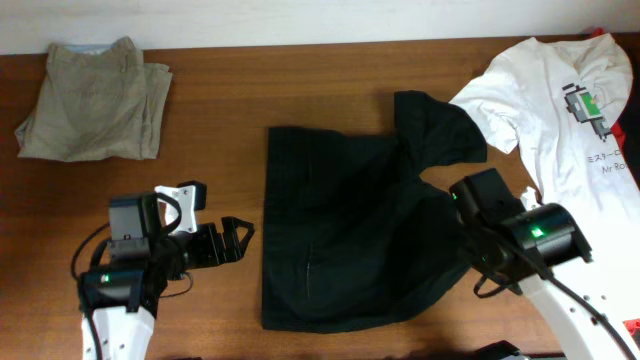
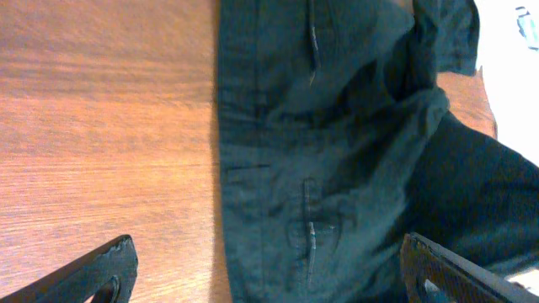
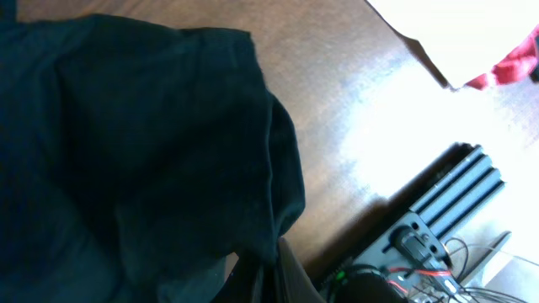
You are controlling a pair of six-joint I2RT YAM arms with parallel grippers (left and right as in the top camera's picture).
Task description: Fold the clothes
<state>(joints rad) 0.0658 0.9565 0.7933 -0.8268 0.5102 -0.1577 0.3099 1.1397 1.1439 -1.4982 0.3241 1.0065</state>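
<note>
The black shorts (image 1: 340,230) lie rumpled in the middle of the table, with one part folded up toward the back right. My left gripper (image 1: 240,238) is open just left of their left edge. In the left wrist view the shorts (image 2: 337,168) and their edge sit between its spread fingers (image 2: 269,286). My right gripper (image 1: 455,215) is at the shorts' right edge. In the right wrist view its fingers (image 3: 274,273) are shut on a fold of the black cloth (image 3: 152,143). The beige-khaki shorts (image 1: 95,100) lie folded at the back left. The white printed T-shirt (image 1: 560,110) lies spread at the back right.
The wooden table (image 1: 220,100) shows bare between the garments. A bit of red cloth (image 1: 598,33) lies by the T-shirt's far edge. In the right wrist view a black finned box with wires (image 3: 446,210) stands at the table's side.
</note>
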